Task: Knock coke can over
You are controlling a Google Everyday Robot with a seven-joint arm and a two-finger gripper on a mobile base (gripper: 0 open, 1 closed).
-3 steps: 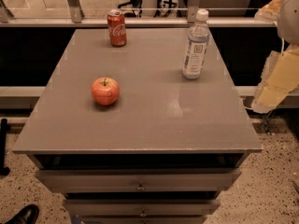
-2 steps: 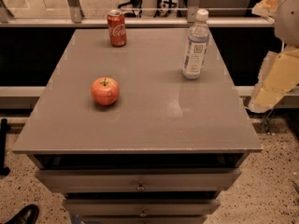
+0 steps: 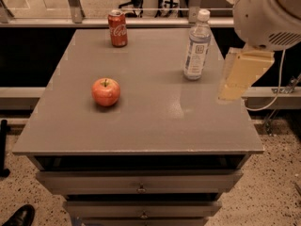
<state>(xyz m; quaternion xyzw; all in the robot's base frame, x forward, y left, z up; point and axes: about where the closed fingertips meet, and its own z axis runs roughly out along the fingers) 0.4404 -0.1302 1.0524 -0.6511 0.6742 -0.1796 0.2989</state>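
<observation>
The coke can [image 3: 117, 28] is a small red can with white script. It stands upright near the far left corner of the grey table [image 3: 150, 121]. My gripper [image 3: 237, 76] shows as a pale beige part under a big white round arm joint [image 3: 268, 13]. It hangs over the table's right edge, beside the water bottle and far from the can.
A clear plastic water bottle [image 3: 196, 46] stands upright at the far right. A red-orange apple [image 3: 106, 92] lies left of the middle. Drawers [image 3: 141, 187] sit under the tabletop. A rail [image 3: 141, 21] runs behind the table. A black shoe [image 3: 16, 216] is at the bottom left.
The arm has moved left and further into view, from off the table's right side to over its right edge. The can, apple and bottle have not moved.
</observation>
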